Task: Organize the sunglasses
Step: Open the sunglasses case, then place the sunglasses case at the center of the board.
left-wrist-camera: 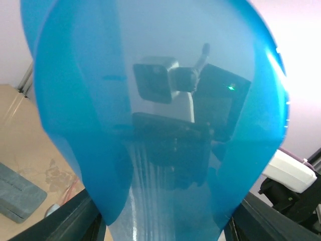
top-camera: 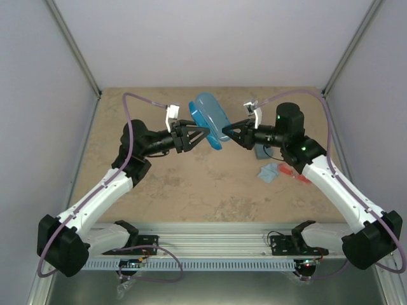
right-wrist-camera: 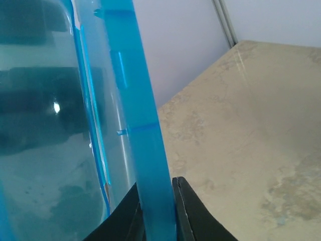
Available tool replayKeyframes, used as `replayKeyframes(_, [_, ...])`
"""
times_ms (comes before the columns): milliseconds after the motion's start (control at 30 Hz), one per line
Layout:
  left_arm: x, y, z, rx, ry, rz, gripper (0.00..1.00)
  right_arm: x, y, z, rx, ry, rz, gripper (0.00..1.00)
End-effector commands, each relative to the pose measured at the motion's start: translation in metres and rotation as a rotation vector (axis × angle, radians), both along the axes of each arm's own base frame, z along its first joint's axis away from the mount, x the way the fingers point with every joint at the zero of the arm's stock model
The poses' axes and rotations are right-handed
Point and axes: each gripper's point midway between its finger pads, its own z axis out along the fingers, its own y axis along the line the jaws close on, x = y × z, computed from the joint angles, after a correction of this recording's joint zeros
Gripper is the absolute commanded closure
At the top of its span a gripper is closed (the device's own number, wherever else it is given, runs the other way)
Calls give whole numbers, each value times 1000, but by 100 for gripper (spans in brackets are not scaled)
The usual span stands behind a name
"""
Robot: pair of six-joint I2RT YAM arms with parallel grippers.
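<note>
Sunglasses (top-camera: 286, 169) of red-orange plastic are lying on the desk (top-camera: 191, 190), nearer the right pincer (top-camera: 227, 134) than the left pincer (top-camera: 203, 135), while both are pinching the raised blue case (top-camera: 206, 111).

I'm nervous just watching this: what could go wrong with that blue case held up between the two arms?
The right hand pinches only a thin rim of the blue case, so it may slip and drop. The red-orange sunglasses lie close beside the right arm, which might knock them.
</note>
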Motion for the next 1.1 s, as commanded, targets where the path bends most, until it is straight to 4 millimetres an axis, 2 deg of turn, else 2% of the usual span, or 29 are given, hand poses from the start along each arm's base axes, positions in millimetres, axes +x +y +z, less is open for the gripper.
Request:
replayKeyframes(0, [13,5,-2,5,14,83,31,-5,-2,1,-12,-41,9,92])
replayKeyframes(100, [31,11,-32,89,87,191,16,4,-7,-1,-50,-77,-46,98])
replayKeyframes(133, [39,15,-44,129,104,249,4,9,-9,-4,-75,-91,-68,99])
replayKeyframes(167, [46,22,-57,169,133,305,1,14,-11,-8,-103,-106,-94,99])
replayKeyframes(233, [53,35,-76,229,155,397,1,26,-19,-17,-173,-147,-155,99])
replayKeyframes(333, [53,52,-92,284,148,487,1,44,-30,-38,-308,-210,-255,99])
replayKeyframes(467, [53,64,-95,320,131,550,1,60,-43,-67,-477,-270,-365,99])
replayKeyframes(533, [56,65,-92,320,130,564,2,60,-40,-81,-540,-287,-387,99])
replayKeyframes(667, [67,60,-99,367,202,567,20,59,-32,-117,-640,-235,-394,100])
replayKeyframes(833, [76,45,-142,454,321,497,55,52,-25,-160,-747,-182,-364,99])
replayKeyframes(967, [77,32,-173,508,367,425,81,52,-8,-180,-722,-123,-314,99])
replayKeyframes(1067, [80,25,-195,565,353,368,90,56,2,-187,-711,-140,-280,99])
